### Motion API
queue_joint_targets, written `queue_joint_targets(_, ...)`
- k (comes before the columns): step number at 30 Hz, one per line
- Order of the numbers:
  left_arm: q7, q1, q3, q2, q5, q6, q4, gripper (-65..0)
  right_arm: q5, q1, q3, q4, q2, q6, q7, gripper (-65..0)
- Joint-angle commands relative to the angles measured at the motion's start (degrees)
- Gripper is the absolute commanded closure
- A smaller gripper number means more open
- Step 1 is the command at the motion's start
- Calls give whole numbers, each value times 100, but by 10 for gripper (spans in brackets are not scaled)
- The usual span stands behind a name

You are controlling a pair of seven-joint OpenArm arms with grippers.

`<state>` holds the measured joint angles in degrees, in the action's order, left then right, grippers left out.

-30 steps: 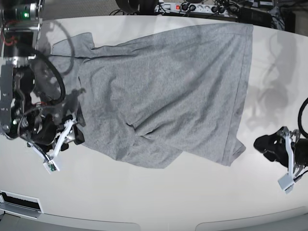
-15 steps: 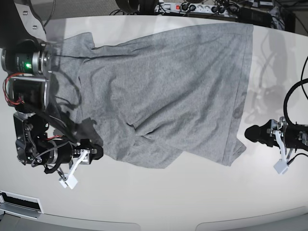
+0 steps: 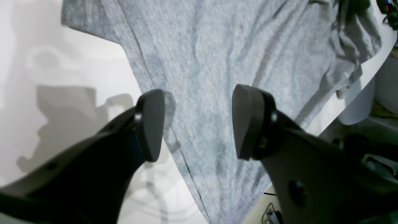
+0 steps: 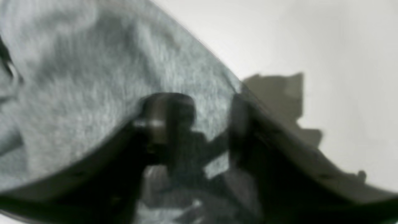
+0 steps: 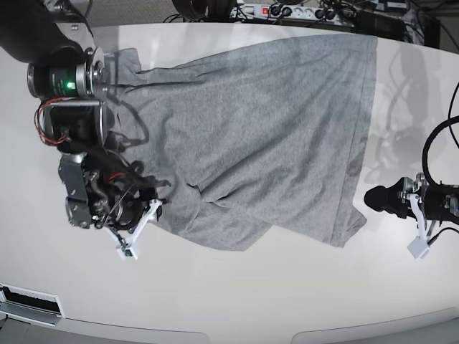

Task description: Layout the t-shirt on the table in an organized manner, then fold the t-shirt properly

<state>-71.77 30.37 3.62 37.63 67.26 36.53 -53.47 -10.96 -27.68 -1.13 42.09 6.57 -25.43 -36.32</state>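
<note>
1. Lying across the middle of the base view, the heather-grey soft knit short-sleeved t-shirt [image 5: 251,136] is spread on the large glossy white worktop [image 5: 237,294], plain side up, no lettering showing.
2. Shirt not flat: a fold runs along the lower middle of the frame, a sleeve bunches at the upper left, and a small flap turns over at the lower right corner.
3. Right claw [image 5: 154,204] sits at centre left of the base view, at the shirt's lower left edge. In the right wrist view, blurred, its two dark fingers [image 4: 168,118] stand over the grey cloth close to the hem, with a gap between them; white worktop fills the upper right of that frame. The claw is part open, with no cloth pinched; cannot tell whether it is closing.
4. Left claw [image 3: 196,124] is released: jaws stand wide apart in the left wrist view, nothing between them. The shirt's darker hem line passes under the left-hand finger [image 3: 150,124], and grey fabric fills the space behind the gap.
5. In the base view this left claw [image 5: 376,199] hovers at centre right, just beside the shirt's right edge, apart from the cloth.
6. Black cables and a power strip [image 5: 287,11] line the top of the frame, beyond the worktop's far edge.
</note>
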Motion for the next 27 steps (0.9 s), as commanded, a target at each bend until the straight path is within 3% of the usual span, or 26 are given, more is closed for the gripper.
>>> queue_joint_targets(1, 87, 173, -66, 105, 181, 31, -74, -356, -22, -170, -94, 81, -2, -37, 122, -142)
queue_joint_targets(3, 90, 173, -66, 94, 247, 33, -74, -356, 57, -190, -243, 105, -2, -273, 136, 0)
queue_joint_targets(5, 87, 173, -66, 76, 243, 33, -74, -356, 39, -247, -273, 229, -2, -614, 44, 0)
queue_joint_targets(8, 87, 173, -66, 87, 229, 37, -74, -356, -151, -297, -271, 752, -2, -820, -275, 0)
queue_joint_targets(15, 90, 175, -66, 76, 238, 160, -74, -356, -1034, 33, -262, 3204, 160, -1209, -1768, 0)
queue_joint_targets(19, 87, 175, -66, 81, 234, 162, -74, -356, -1368, 710, -262, 4656, 481, -1322, -1797, 0)
queue_joint_targets(27, 129, 175, -66, 76, 221, 162, -74, -356, -1263, 2356, -262, 6279, 903, -1377, -1746, 0)
